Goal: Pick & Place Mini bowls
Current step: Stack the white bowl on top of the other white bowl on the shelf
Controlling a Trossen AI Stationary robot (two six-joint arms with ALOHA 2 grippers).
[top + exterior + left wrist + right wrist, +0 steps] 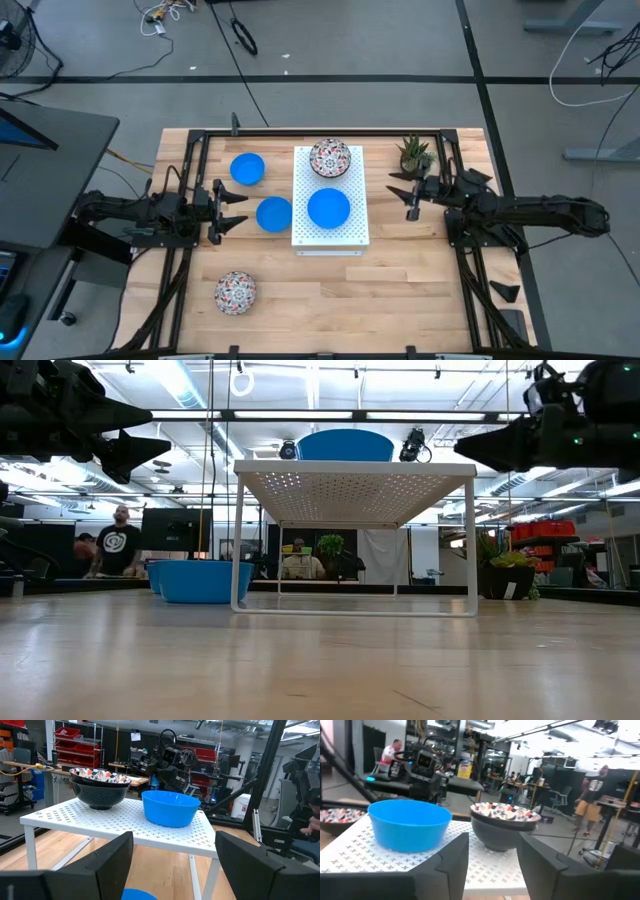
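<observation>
- The left gripper (236,209) is hovering with its dark fingers spread and empty, beside a plain bright blue round plastic-looking bowl (273,214) sitting on the wooden slatted table (400,290).
- The right gripper (404,196) is likewise hanging released, pointing at the white perforated rectangular board (352,232) from the opposite side.
- Both arms are drawn back at the sides, with the grippers held level high above the table toward the middle.
- A second smooth blue bowl (328,208) and a floral-patterned bowl with a dark outside (330,158) are standing on the raised board.
- A third blue bowl (247,168) and another floral bowl (235,292) are resting on the wood.
- A spiky green potted plant (414,154) is standing behind the right gripper.
</observation>
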